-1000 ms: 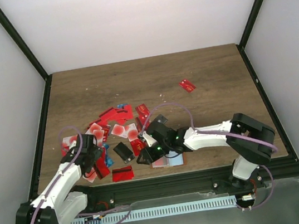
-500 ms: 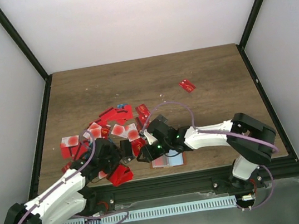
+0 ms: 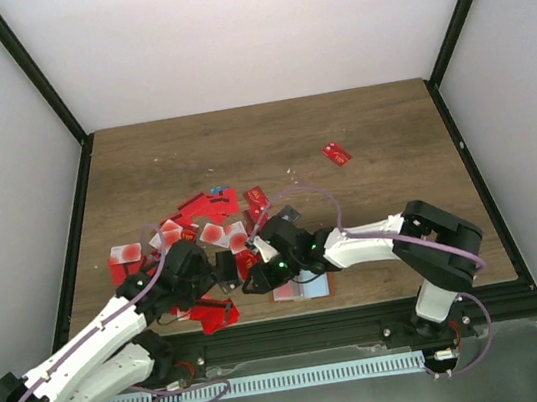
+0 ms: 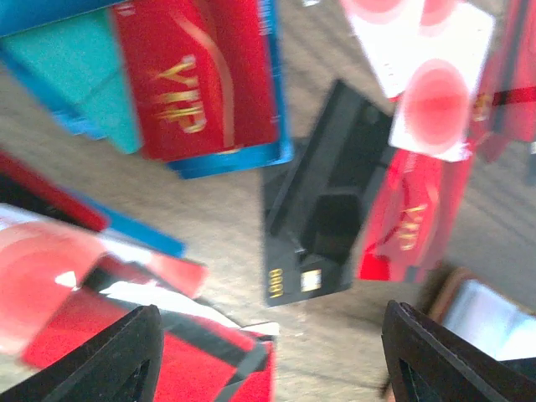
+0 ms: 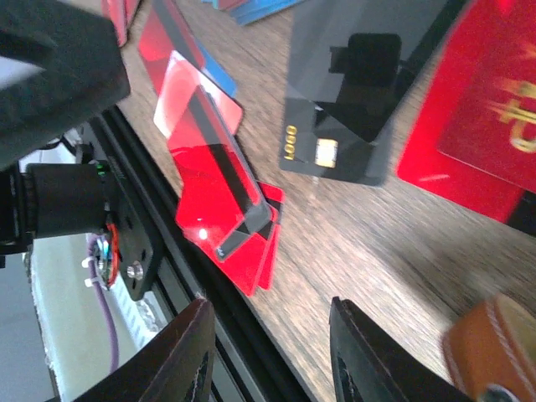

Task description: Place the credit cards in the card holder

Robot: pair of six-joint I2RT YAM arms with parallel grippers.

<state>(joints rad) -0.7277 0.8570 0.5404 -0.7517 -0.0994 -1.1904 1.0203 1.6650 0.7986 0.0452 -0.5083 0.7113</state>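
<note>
Hovering wide open and empty, left gripper (image 4: 270, 328) hangs over a black card (image 4: 322, 213) amid scattered cards (image 3: 207, 220) — right gripper (image 5: 268, 339), jaws partly apart, holds nothing — holder (image 3: 308, 287) lies open at the near edge beside it.

**Cramped up front, open wood at the back**

You've got both arms jammed into one spot. The left gripper (image 3: 192, 271) and right gripper (image 3: 259, 278) flank the black card (image 3: 225, 269) with hardly a gap between them. The credit cards (image 3: 211, 209) clutter the near left, and the card holder (image 3: 307, 286) sits under the right arm. The table (image 3: 402, 211) is bare far and right, bar one lone red card (image 3: 336, 153).
</note>
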